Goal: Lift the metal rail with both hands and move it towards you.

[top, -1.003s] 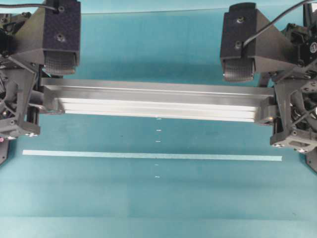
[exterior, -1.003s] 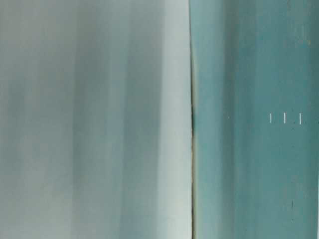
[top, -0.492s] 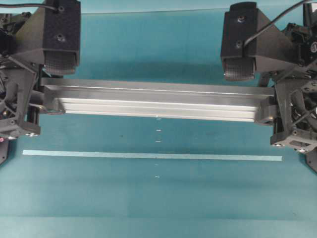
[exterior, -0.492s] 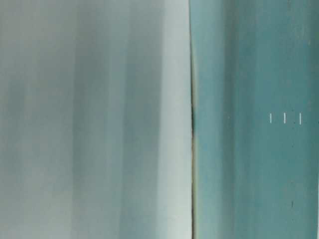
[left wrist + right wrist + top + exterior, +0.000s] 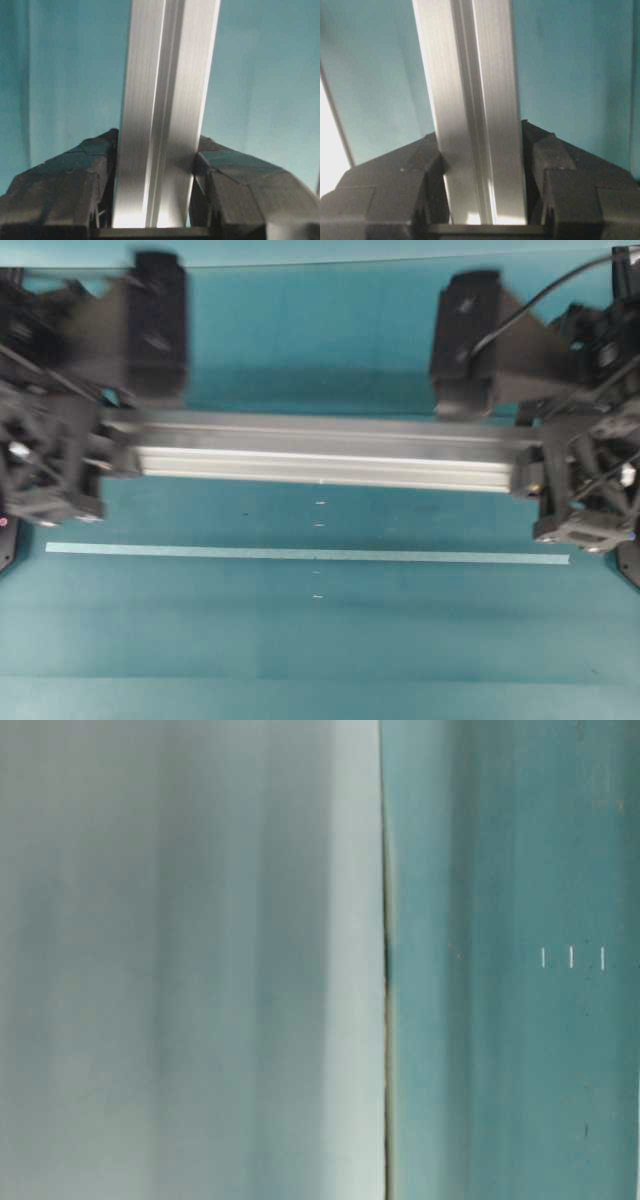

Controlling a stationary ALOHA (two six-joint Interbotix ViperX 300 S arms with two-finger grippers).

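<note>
The metal rail (image 5: 320, 455) stretches left to right across the teal table in the overhead view, blurred with motion. My left gripper (image 5: 115, 452) is shut on its left end and my right gripper (image 5: 530, 468) on its right end. The left wrist view has the grooved rail (image 5: 162, 100) running straight up between the two black fingers (image 5: 85, 167) of the left gripper (image 5: 157, 150), both pressed against its sides. It is the same in the right wrist view: the rail (image 5: 470, 90) sits clamped between the fingers (image 5: 555, 157) of the right gripper (image 5: 482, 137).
A thin pale tape strip (image 5: 300, 554) lies on the table nearer the front than the rail, with small white marks (image 5: 319, 525) along the middle. The table-level view gives only a blurred pale surface (image 5: 190, 970) beside teal (image 5: 500, 1040).
Both arms and the rail, sharp before, are now smeared with motion. The left arm's body has shifted right and the right arm's slightly left. The grips hold unchanged.
</note>
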